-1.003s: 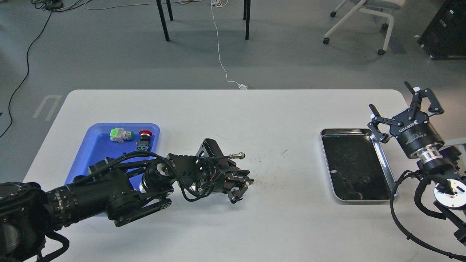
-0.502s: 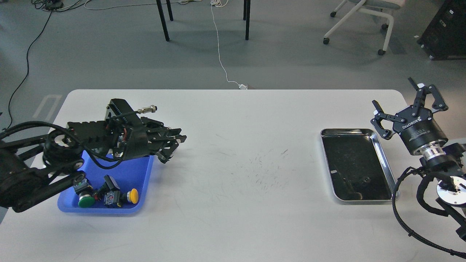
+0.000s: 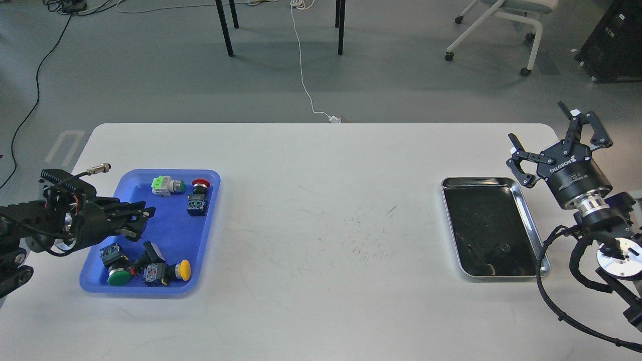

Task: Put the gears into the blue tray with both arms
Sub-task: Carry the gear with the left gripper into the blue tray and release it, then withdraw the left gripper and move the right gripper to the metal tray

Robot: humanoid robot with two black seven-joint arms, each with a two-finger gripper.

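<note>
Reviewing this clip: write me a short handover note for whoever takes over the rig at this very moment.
Left gripper: over the left side of the blue tray; nearly shut, probably on a small gear.
Right gripper: open, empty, raised beyond the far right corner of the steel tray.
Blue tray: holds coloured push-button switches; no gear can be made out among them.
Steel tray: no gear can be made out in it.
Done: cannot be confirmed.
Left: probably let go of the small gear from the left gripper into the blue tray.
</note>
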